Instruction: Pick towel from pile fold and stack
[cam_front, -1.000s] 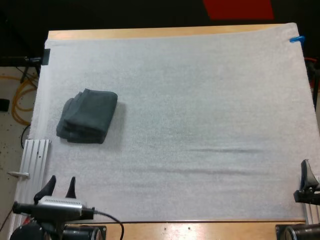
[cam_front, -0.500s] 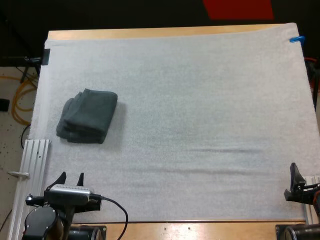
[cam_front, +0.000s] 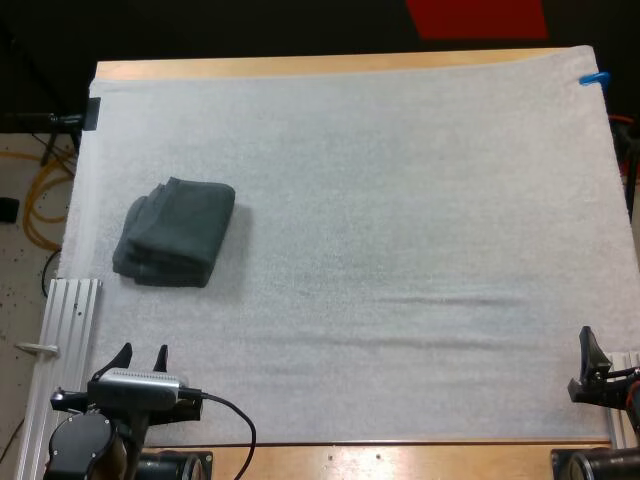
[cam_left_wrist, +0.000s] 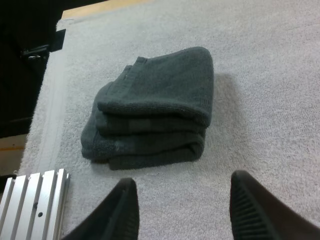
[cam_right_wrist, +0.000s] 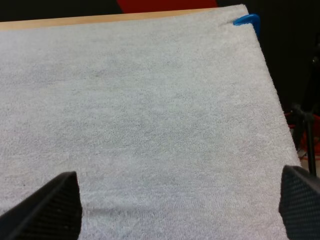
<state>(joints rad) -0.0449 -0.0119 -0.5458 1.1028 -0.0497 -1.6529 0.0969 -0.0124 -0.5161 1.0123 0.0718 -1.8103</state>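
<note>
Our left pincer (cam_front: 142, 353) hovers over the near left corner of the white mat (cam_front: 400, 200). Its two black fingers stand apart and clear of anything, with mat showing between them. Ahead of it, a little toward its left finger, lies the folded stack of dark grey-green towel (cam_front: 178, 232). From the left wrist view we see several layers lying one on another. The hemmed edges face the pincer, and the rounded fold is on the side of its right finger. The stack rests flat on the mat, near the mat's left edge but inside it.

Just to the left of this pincer a ribbed aluminium rail (cam_front: 72, 310) runs along the mat's edge. The stack sits near the rail's far end without touching it.

Our right pincer (cam_right_wrist: 178, 172) is at the mat's near right edge, fingers wide apart and gripping nothing. The stack is well apart from it, far off to its left. Ahead of it the mat runs open to its far edge, where a strip of the wooden counter (cam_front: 300, 66) shows. The mat's right edge lies close beside the right finger.

Between the two pincers lies a broad stretch of open mat — only a shallow wrinkle (cam_front: 440, 300) crosses it, ahead and to the left of the right pincer.
</note>
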